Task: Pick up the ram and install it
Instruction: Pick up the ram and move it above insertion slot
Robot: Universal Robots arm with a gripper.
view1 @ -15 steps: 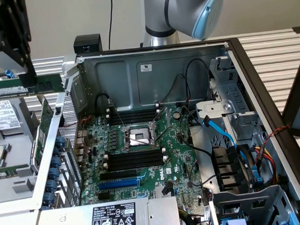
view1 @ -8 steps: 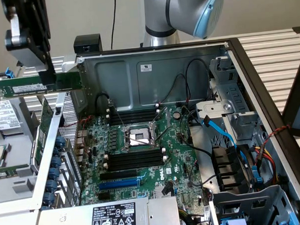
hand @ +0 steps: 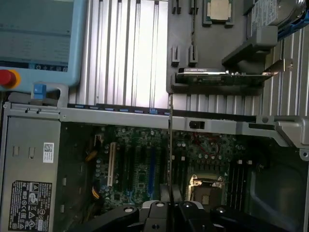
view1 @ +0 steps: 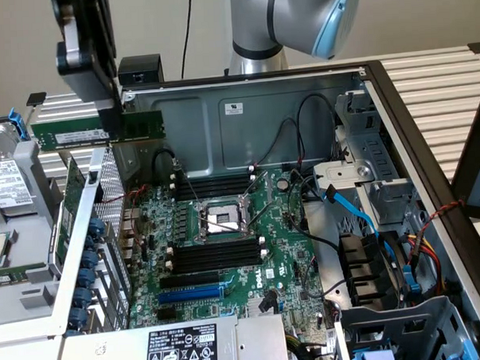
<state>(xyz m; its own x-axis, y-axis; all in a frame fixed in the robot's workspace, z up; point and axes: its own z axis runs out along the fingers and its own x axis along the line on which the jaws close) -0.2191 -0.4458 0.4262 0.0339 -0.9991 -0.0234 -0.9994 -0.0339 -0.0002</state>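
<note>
My gripper hangs above the far-left corner of the open computer case, shut on the ram. The ram is a long green stick with a small white label, held level and lengthwise in the air, clear of the board. In the wrist view the ram appears edge-on as a thin line running out from my gripper over the case's rim. The black empty memory slots lie on both sides of the CPU socket on the motherboard, lower and toward the exterior view's right of the ram.
A larger green card stands upright outside the case on the exterior view's left. A power supply sits at the near edge. Blue and black cables and drive bays crowd the right. A teach pendant lies on the ribbed table.
</note>
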